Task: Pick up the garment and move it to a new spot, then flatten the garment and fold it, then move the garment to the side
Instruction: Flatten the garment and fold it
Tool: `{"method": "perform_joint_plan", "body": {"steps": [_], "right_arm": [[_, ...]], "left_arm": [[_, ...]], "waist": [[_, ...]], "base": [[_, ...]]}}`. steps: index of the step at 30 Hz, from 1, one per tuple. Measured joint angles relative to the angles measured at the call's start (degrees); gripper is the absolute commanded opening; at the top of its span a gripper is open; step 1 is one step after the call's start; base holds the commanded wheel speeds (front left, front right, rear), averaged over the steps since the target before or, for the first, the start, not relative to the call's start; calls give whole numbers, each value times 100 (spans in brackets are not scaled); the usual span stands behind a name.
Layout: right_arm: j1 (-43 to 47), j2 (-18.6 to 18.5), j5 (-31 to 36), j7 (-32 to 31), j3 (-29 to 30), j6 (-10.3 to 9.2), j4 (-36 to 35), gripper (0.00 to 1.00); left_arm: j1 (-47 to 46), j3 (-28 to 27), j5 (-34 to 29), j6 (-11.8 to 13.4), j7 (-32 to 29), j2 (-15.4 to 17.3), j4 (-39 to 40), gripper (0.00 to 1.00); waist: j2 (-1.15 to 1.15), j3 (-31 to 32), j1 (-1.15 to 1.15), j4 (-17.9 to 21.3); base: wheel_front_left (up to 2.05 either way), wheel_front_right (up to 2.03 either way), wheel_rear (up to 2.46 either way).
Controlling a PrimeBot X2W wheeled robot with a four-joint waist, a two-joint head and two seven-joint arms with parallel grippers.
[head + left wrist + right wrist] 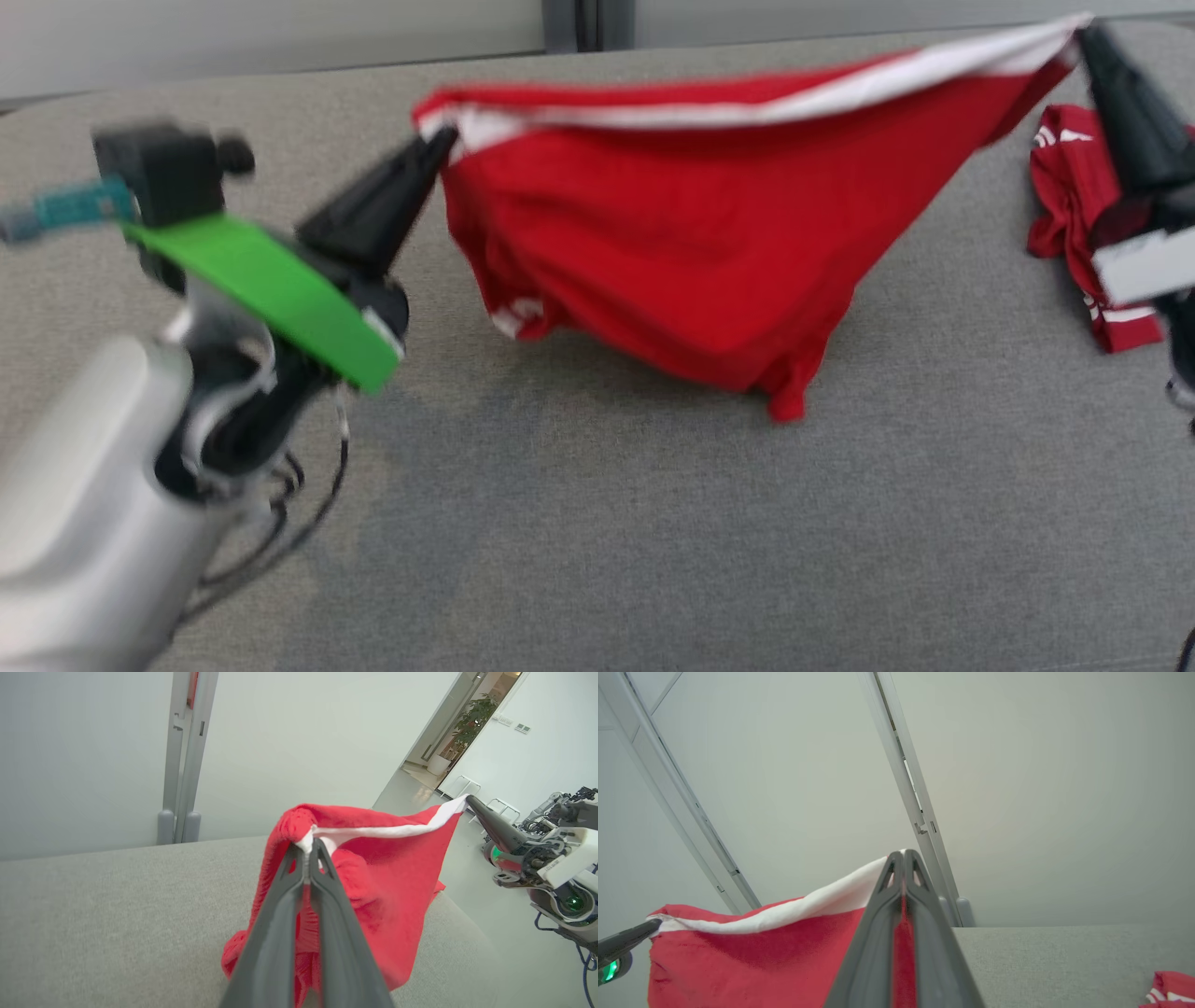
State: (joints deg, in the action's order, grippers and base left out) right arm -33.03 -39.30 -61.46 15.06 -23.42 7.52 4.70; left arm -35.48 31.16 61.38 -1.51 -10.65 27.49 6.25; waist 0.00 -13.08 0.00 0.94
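Hanging from its white band [709, 110], the red garment [691, 243] is stretched wide in front of the robot. The left gripper [441, 142] is pressed together on one end of the band, and the right gripper [1085, 37] pinches the other end. The long way of the garment runs from left to right. Its bottom droops and seems to touch the grey tabletop [653, 541]. Next, both ends likely need to come down together to lay it flat. Another red cloth [1064, 187] lies near the right gripper.
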Motion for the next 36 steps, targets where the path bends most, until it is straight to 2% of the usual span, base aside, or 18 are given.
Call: {"method": "perform_joint_plan", "body": {"steps": [3,6,9,12,16,20,22,26,28,31,33,36], "right_arm": [[-1074,-158,422,1,233,0,240,0],[-2111,-49,800,1,582,0,605,0],[-2916,111,1245,1,946,0,888,0],[-3443,200,1693,1,1269,0,984,0],[-3590,229,1944,1,1566,0,759,0],[-2887,212,1995,1,1484,0,576,0],[-2133,231,2045,1,1391,0,578,0],[-546,375,2165,1,1306,0,679,0],[168,549,2165,0,1311,0,733,0],[1053,695,2168,0,1374,1,748,0],[1513,782,2148,0,1446,1,658,0],[2191,850,2118,0,1571,2,397,0]], "left_arm": [[-1482,-15,-207,-163,-272,-274,-399,0],[-2803,38,-495,-367,-255,-671,-1185,0],[-3960,36,-835,-491,236,-1090,-2042,0],[-4790,99,-1134,-559,978,-1408,-2748,0],[-5196,444,-1251,-584,1857,-1506,-3053,0],[-4756,1423,-871,-589,1990,-1203,-2871,0],[-4115,2048,-665,-588,1923,-873,-2748,0],[-2817,2958,-315,-589,2046,-366,-2504,0],[-2172,3208,-100,-589,2195,-211,-2496,0],[-1358,3539,-119,-589,2385,-18,-2529,0],[-922,3559,-127,-583,2482,5,-2530,0],[-197,3543,-118,-434,2538,62,-2343,0]], "waist": [[0,-329,0,93],[0,-666,1,203],[0,-979,1,329],[0,-1242,1,484],[0,-1436,1,680],[0,-1527,1,817],[0,-1489,1,841],[0,-1337,0,837],[0,-1246,0,828],[0,-1095,0,821],[0,-989,0,816],[0,-791,0,806]], "base": [[0,0,0],[0,0,0],[0,0,0],[0,0,0],[0,0,0],[0,0,0],[0,0,0],[0,0,0],[0,0,0],[0,0,0],[0,0,0],[0,0,0]]}}
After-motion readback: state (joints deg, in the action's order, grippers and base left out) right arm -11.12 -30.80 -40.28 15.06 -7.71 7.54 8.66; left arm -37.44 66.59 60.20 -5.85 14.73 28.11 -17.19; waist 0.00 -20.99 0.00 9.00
